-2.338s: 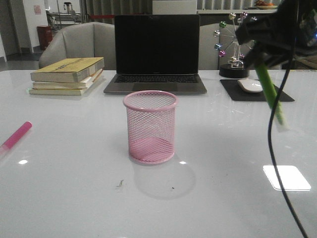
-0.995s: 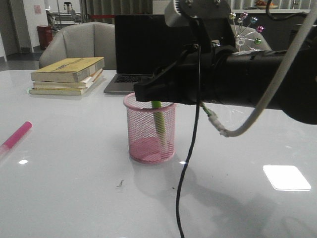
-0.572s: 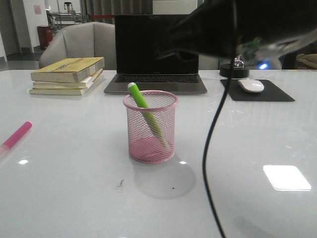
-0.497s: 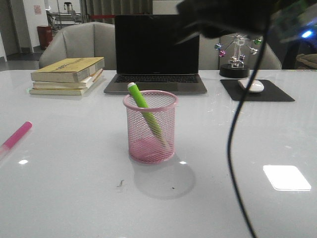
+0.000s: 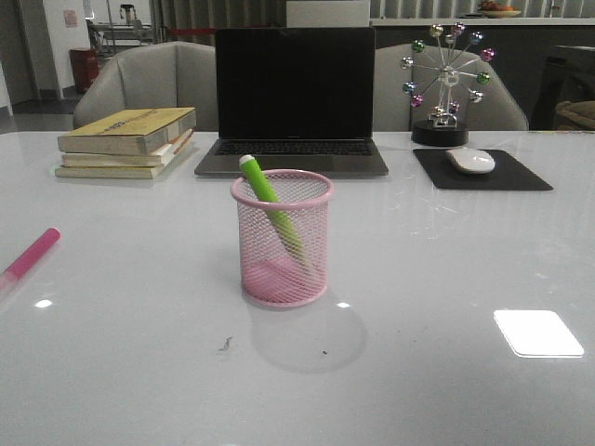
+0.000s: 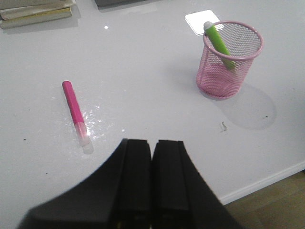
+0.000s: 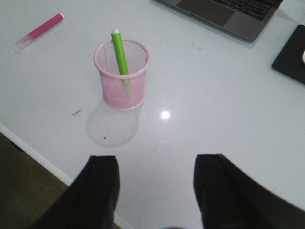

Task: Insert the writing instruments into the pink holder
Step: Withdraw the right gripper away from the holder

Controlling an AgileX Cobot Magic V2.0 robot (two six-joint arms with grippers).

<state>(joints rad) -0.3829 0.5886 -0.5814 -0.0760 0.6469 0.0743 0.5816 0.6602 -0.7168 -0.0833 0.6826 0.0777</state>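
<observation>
The pink mesh holder (image 5: 283, 238) (image 6: 229, 61) (image 7: 122, 76) stands mid-table. The lime green marker (image 5: 264, 193) (image 6: 218, 42) (image 7: 119, 53) leans inside it, whitish end sticking out over the rim. The magenta marker (image 5: 28, 256) (image 6: 75, 110) (image 7: 40, 28) lies flat on the table far to the left. My left gripper (image 6: 151, 143) is shut and empty, held high near the table's front edge, closer to the magenta marker. My right gripper (image 7: 156, 160) hangs open and empty above the front edge, well back from the holder. Neither arm shows in the front view.
Behind the holder sits an open laptop (image 5: 293, 102) (image 7: 224, 14). A stack of books (image 5: 125, 141) (image 6: 35, 10) lies at the back left. A mouse (image 5: 470, 160) on a black pad (image 5: 482, 171) and a ball ornament (image 5: 446, 84) stand at the back right.
The right arm carried the green marker to the holder, dropped it in, then withdrew up and out of the front view. The magenta marker has not moved.
</observation>
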